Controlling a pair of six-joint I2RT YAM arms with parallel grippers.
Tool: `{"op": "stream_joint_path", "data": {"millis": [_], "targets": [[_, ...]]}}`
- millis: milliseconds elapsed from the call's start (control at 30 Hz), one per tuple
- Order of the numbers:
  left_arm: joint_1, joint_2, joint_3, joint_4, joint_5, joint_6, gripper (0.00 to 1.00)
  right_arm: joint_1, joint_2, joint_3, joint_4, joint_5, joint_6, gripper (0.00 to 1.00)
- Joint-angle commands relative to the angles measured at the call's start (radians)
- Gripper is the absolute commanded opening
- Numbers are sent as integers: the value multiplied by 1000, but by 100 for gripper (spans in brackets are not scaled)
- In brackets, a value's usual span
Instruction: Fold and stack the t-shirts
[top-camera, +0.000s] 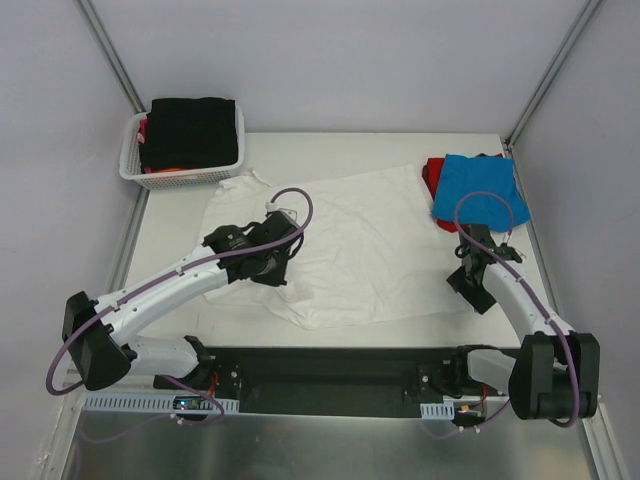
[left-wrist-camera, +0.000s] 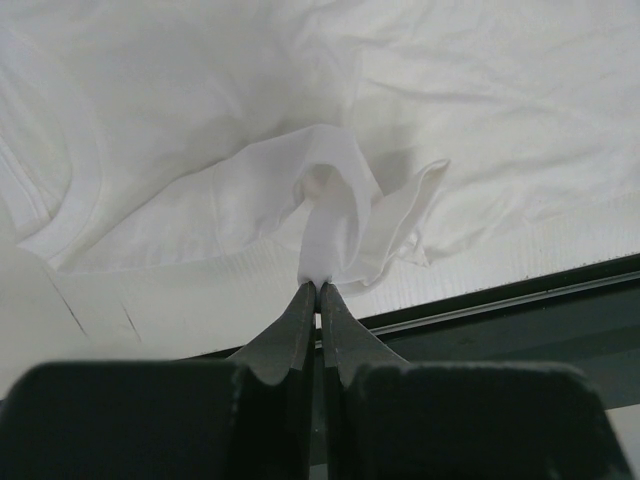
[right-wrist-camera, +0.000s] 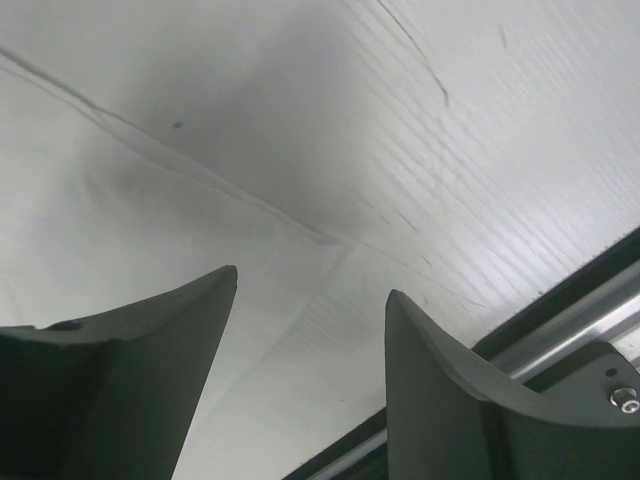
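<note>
Here, the left gripper (left-wrist-camera: 318, 288) pinched a bit of the white t-shirt (top-camera: 350, 240) — the right gripper (right-wrist-camera: 310, 285) held nothing.
The white t-shirt lay spread out and wrinkled in the middle of the table (top-camera: 400, 150). The left gripper's two fingers were pressed tight on a small fold of cloth that stood up in a loop. The right gripper hung over the shirt's near right edge, fingers wide apart. A blue t-shirt (top-camera: 478, 190) lay on a red t-shirt (top-camera: 431, 175) at the far right — a black t-shirt (top-camera: 190, 130) filled the white basket (top-camera: 180, 179) at the far left.
</note>
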Motion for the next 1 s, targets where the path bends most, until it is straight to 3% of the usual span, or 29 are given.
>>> {"op": "stream_joint_path", "data": {"millis": [0,200,600,967], "targets": [[22,10,6,16,22,13,0,29,45,90,67,-26,-15,65],[42,38,11,34,39,13,0,58,101,123,67,-47,0,64],[68,58,28,34,57,24,0,44,-44,-51,156,-138,63,64],[70,59,19,29,76,22,0,-57,-198,-129,83,-115,44,65]]}}
